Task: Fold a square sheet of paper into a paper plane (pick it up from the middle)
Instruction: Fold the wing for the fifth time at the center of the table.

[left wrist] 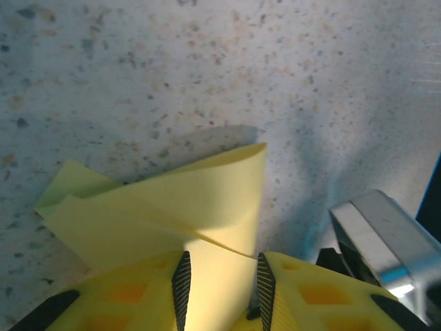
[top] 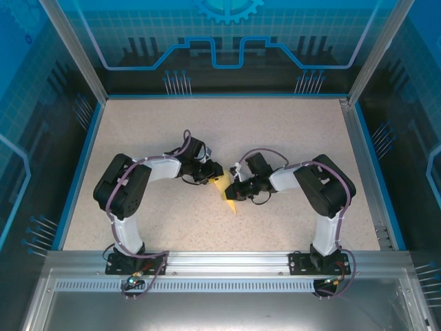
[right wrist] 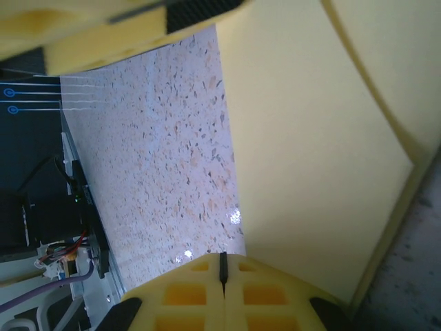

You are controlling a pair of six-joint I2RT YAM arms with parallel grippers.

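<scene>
The yellow sheet of paper (top: 229,200), partly folded into a pointed shape, sits at mid-table between both grippers. My left gripper (top: 215,176) reaches it from the left. In the left wrist view its jaws (left wrist: 220,276) stand apart, with a curled flap of the paper (left wrist: 179,207) running into the gap between them. My right gripper (top: 231,189) comes in from the right. Its fingers (right wrist: 222,265) are shut tight together, and the paper (right wrist: 310,138) spreads out just past its right finger. No paper shows between the right pads.
Speckled tabletop (top: 275,138) surrounds the paper, bounded by blue walls (top: 83,165) and a metal rail (top: 227,262) at the near edge. One left finger (right wrist: 103,27) crosses the top of the right wrist view. A metal part of the right arm (left wrist: 386,234) sits close to the left gripper.
</scene>
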